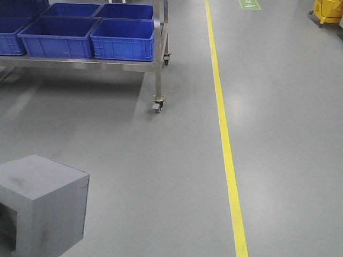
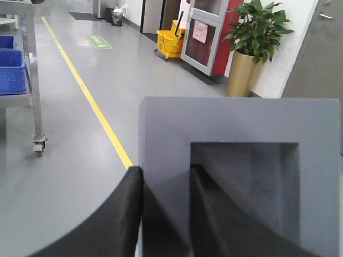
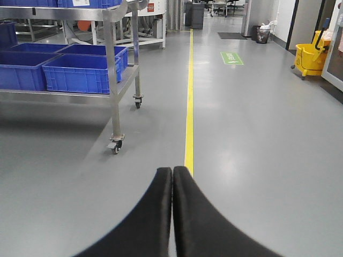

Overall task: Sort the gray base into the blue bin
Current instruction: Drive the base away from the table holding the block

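The left gripper [image 2: 165, 179] clamps the gray base [image 2: 241, 120], with one finger in its recess and one outside the wall. In the front view the base shows at 8 o'clock, with the blue bin [image 1: 122, 48] well apart at 11 o'clock. The right gripper [image 3: 172, 174] has its fingers pressed together.

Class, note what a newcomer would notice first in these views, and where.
The gray base fills the left wrist view, the left hand pinching its recess wall. Blue bins sit on a steel cart at upper left, a yellow floor line to its right. The right hand is shut, empty.
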